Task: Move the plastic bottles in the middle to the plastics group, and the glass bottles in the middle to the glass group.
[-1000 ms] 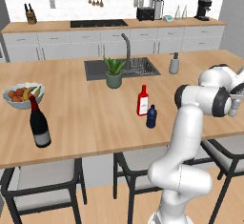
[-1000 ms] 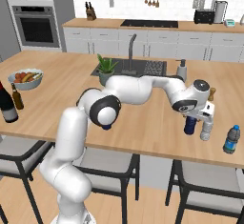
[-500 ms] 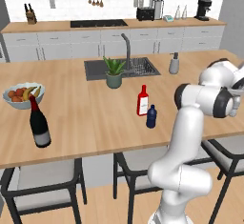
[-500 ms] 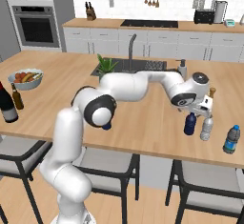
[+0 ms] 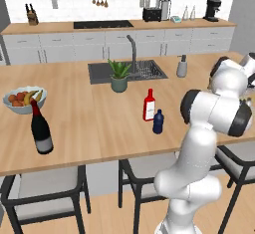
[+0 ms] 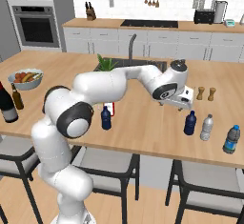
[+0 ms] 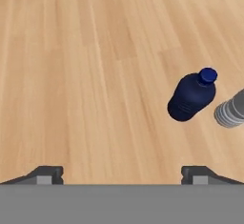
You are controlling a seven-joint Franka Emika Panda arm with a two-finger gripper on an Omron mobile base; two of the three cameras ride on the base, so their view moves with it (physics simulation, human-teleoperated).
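claw [image 7: 122, 173]: tips spread wide at the bottom of my hand view, nothing between them, only bare counter [image 7: 86, 75]. in the right base view the claw [image 6: 180, 103] hangs above the counter [image 6: 143, 127], up and to the left of the right-hand cluster of bottles.

item, placed blue bottle [image 7: 191, 96]: upright, just beside the pale grey bottle [image 7: 231, 109], possibly touching, i cannot tell. same pair in the right base view: blue bottle [image 6: 190, 123], grey one [image 6: 207, 127]. i judge this one delivered to the plastics group.

item, second blue bottle [image 5: 158, 121]: upright in the middle, just in front of the red bottle [image 5: 149, 105]. seen from the right as blue [image 6: 106, 117], clear of my own arm.

item, wine bottle [image 5: 41, 127]: far left end, by the fruit bowl [image 5: 22, 98]. this is the glass group.

relation that matters next: the remaining middle pair lies well apart from the claw, toward the arm's left. both stand with long axis vertical, so i'd expect a sideways approach at the body of whichever i take.
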